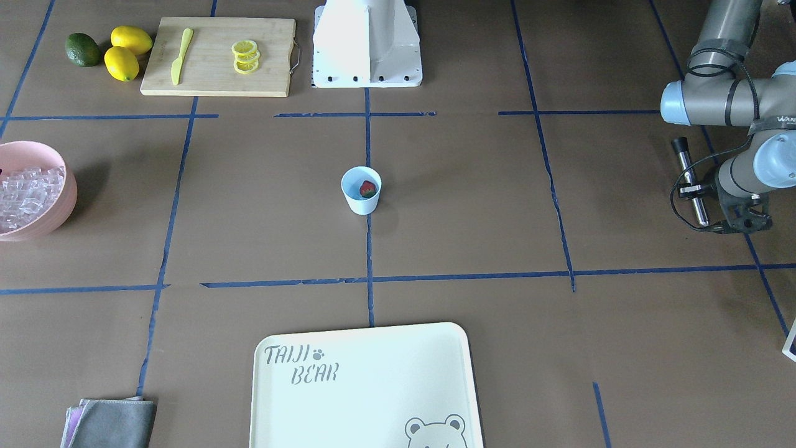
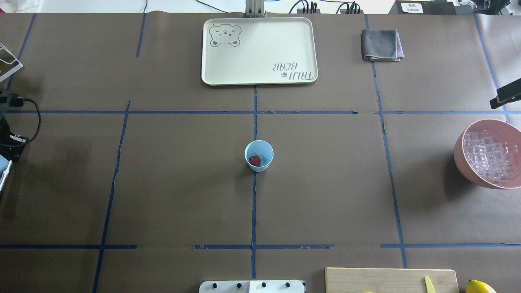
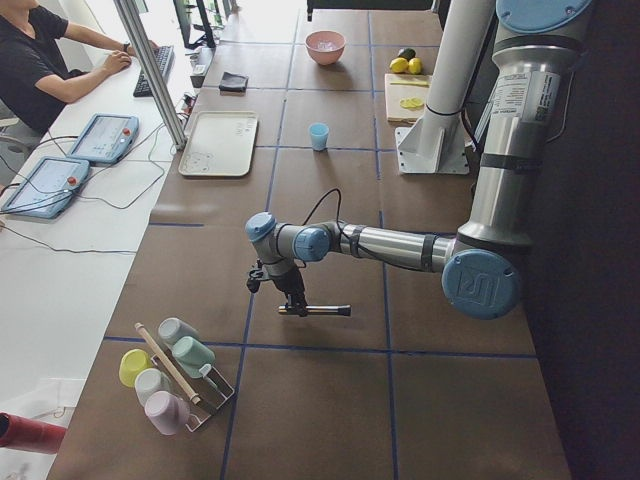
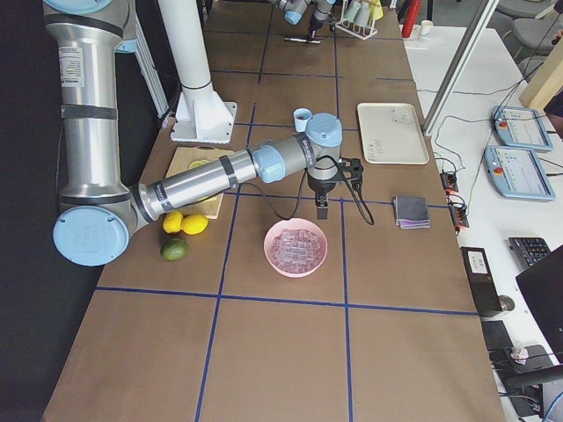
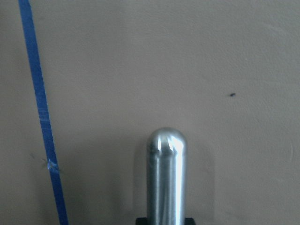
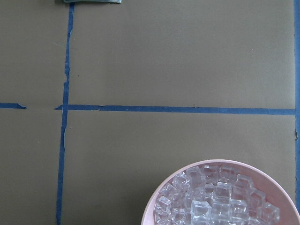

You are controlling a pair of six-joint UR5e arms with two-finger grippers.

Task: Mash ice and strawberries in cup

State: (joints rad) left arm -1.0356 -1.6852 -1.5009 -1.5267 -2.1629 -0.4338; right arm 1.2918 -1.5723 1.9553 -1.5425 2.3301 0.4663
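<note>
Pinching the masher, the left end effector is best opened to leave it on the table here.

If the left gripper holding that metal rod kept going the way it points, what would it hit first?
Likely the bare brown table: the left gripper points downward, its metal rod held level, and nothing lies beneath. How far above it hangs is unclear.

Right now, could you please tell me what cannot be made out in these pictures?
Cup: anything beneath the strawberry is hidden, and too small overhead.
Right gripper: small and dark in exterior right; open or shut unclear.
Left gripper: the left wrist view's lower edge cuts off its fingers around the pestle.
</note>
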